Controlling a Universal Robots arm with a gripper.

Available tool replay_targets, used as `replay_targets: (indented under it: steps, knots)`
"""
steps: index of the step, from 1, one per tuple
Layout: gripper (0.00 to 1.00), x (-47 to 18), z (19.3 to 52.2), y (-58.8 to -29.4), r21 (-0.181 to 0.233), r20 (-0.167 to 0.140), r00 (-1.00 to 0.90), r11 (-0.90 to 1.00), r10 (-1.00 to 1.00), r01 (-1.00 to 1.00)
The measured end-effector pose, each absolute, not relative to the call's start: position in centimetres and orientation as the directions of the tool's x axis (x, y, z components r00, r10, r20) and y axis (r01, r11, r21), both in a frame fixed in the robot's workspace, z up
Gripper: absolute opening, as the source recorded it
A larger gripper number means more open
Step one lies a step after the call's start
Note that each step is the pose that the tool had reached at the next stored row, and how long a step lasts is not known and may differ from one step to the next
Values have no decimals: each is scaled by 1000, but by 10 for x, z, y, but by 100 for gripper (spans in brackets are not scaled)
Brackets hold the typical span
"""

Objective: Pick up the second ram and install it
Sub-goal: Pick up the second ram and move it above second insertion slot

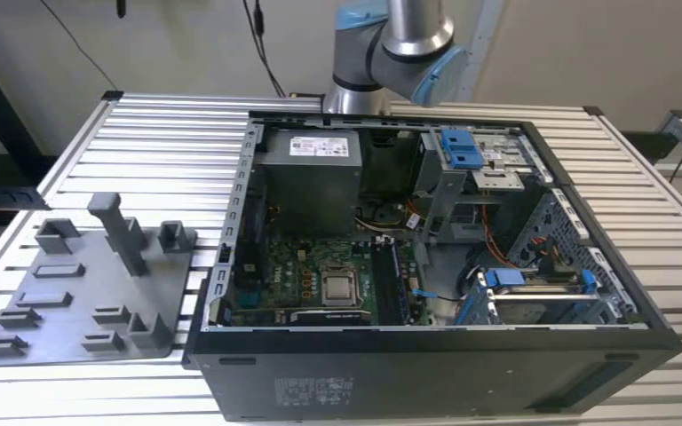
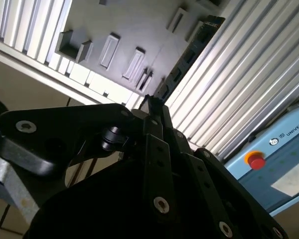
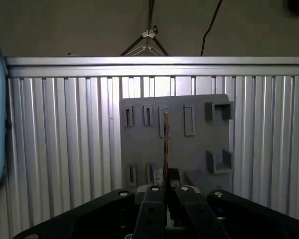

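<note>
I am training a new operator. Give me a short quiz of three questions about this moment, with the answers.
1. True or false: the computer case has its side open, and the board inside shows.
2. What does the gripper hold? A) a blue cable B) the second ram C) a screwdriver
3. Fill in: the grey fixture plate lies beside the case, on the exterior view's ___.

Key: 1 true; 2 B; 3 left.

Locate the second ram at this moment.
In the first wrist view the second ram stands edge-on, clamped in the gripper, with the grey fixture plate behind it.
</note>
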State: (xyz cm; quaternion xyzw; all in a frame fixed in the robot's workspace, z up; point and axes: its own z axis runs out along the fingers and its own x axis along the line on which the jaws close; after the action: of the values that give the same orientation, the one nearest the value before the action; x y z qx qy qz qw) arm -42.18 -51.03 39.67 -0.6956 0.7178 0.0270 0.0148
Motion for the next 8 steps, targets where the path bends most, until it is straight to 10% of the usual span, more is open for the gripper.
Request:
replay_targets:
  steps: [8]
  knots:
    - [14, -422, 418, -510, 18, -61, -32, 31, -998, -999]
